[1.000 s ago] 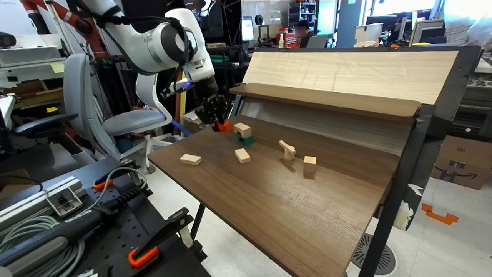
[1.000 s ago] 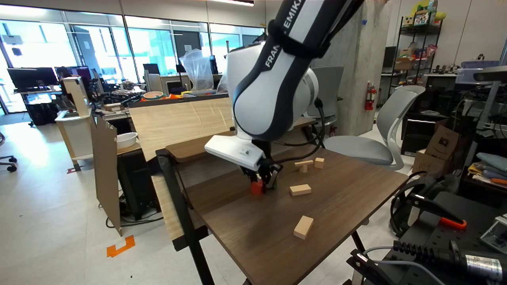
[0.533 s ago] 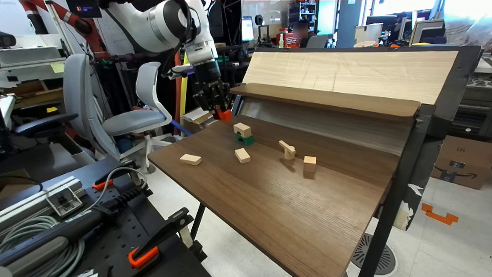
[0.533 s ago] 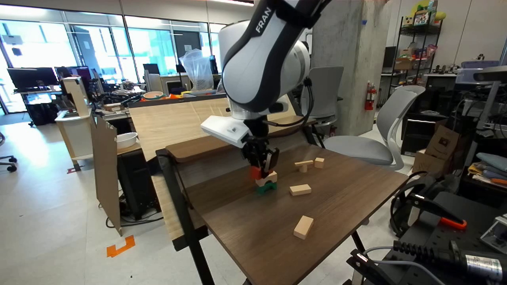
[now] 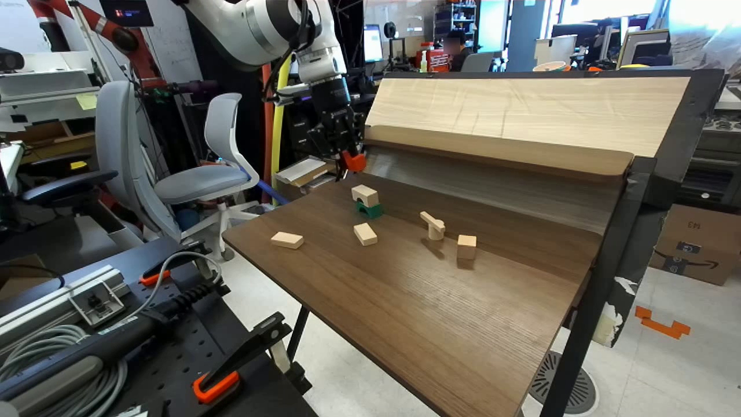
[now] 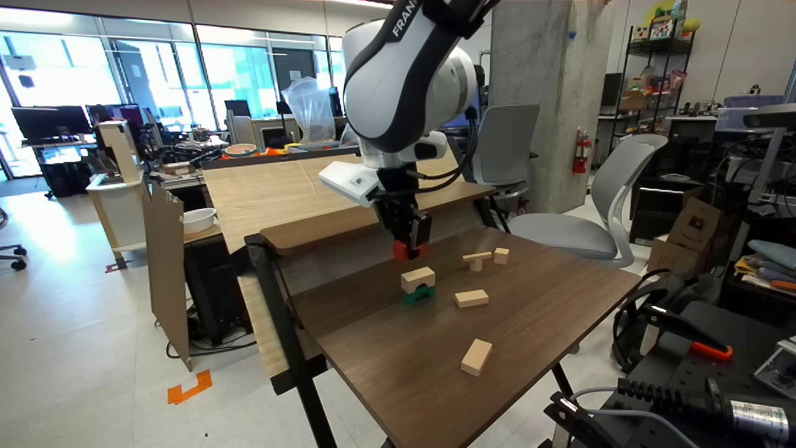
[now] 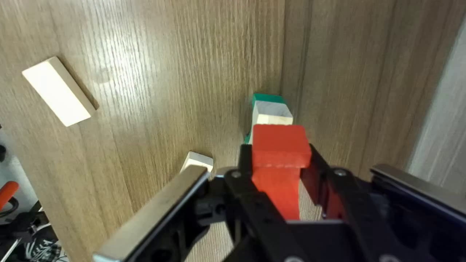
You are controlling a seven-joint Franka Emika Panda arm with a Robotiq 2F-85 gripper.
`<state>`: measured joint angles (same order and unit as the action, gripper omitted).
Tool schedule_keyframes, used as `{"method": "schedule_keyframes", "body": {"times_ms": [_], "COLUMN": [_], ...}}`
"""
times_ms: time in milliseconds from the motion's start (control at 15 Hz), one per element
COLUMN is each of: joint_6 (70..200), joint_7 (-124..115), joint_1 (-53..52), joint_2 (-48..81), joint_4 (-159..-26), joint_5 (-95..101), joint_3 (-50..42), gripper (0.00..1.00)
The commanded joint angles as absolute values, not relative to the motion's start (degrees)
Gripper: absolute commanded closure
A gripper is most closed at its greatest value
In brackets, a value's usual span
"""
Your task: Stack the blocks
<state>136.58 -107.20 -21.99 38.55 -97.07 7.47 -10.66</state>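
My gripper (image 7: 279, 163) is shut on the red block (image 7: 281, 145). In both exterior views the red block (image 5: 354, 161) (image 6: 404, 250) hangs in the air, above the table. A green arched block (image 5: 370, 210) (image 6: 419, 294) stands on the table, and a pale wooden arched block (image 5: 365, 195) (image 6: 418, 278) rests on top of it. In the wrist view the pale arched block (image 7: 273, 112) and the green block (image 7: 269, 98) show just beyond the red block, which partly hides them. The gripper is apart from this stack.
Flat pale blocks lie on the brown table (image 5: 405, 301), at the near edge (image 5: 287, 240) and near the stack (image 5: 365, 234). A pale stick (image 5: 428, 220) rests on a small cylinder (image 5: 436, 233). A pale cube (image 5: 466, 247) stands nearby. A raised shelf (image 5: 498, 152) runs along the back.
My gripper has risen with the red block from near the table surface and shifted right in an exterior view. The green-and-pale stack, hidden in an exterior view before, now shows. The other blocks have not moved.
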Motion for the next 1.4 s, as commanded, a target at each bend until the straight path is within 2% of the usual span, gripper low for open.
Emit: {"method": "schedule_keyframes", "body": {"times_ms": [0, 1333], "joint_6": [133.76, 131.08], "joint_7": [-109.69, -111.62], "joint_1": [-20.41, -19.16], "joint_2": [41.38, 47.09], "joint_4": [-92.75, -87.45], "joint_5": [8.49, 9.11], "joint_3": [-9.46, -10.21], "gripper": [0.88, 0.88]}}
